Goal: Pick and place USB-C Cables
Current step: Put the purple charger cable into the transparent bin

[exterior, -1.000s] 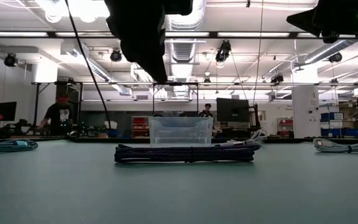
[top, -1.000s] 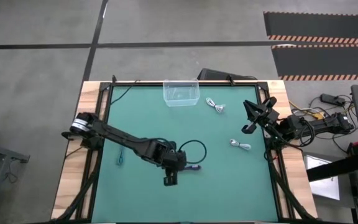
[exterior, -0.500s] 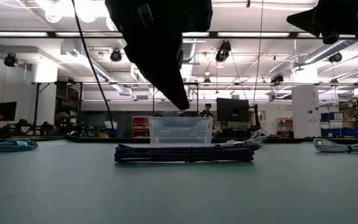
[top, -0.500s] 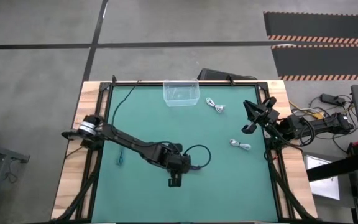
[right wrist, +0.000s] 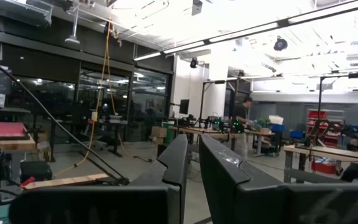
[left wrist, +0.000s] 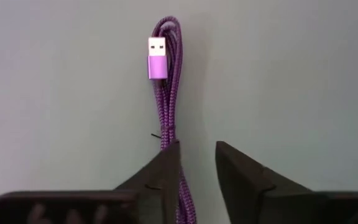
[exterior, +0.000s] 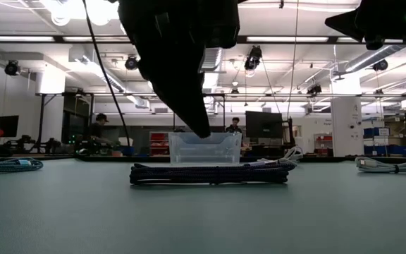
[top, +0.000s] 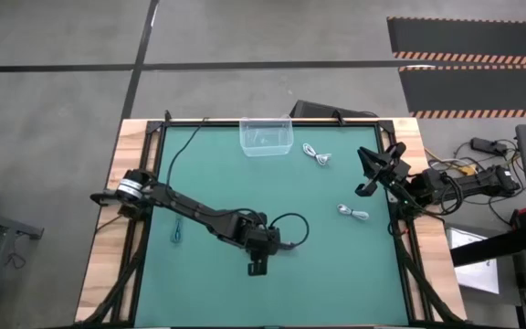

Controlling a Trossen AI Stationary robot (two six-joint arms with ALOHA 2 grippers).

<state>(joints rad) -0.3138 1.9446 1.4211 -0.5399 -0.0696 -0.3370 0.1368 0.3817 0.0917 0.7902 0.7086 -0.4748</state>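
Note:
A dark purple braided cable bundle (exterior: 210,173) (left wrist: 166,93) lies flat on the green mat, its USB plug (left wrist: 157,59) pointing away from my left gripper. My left gripper (left wrist: 197,146) (exterior: 199,130) (top: 257,265) hangs above the bundle's near end, fingers slightly apart, with the cord running under one finger. Two white bundles (top: 316,155) (top: 354,213) lie toward the right and a teal one (top: 178,230) toward the left. My right gripper (top: 365,172) (right wrist: 191,140) waits raised at the right edge, shut.
A clear plastic bin (top: 266,135) (exterior: 204,148) stands at the far edge of the mat. The left arm's own black wire loops (top: 290,228) beside the wrist. People stand in the room beyond the table (exterior: 97,130).
My left gripper has moved a little toward the table's right and come down toward the dark purple bundle, now covering most of it in the high view. The cables have not moved.

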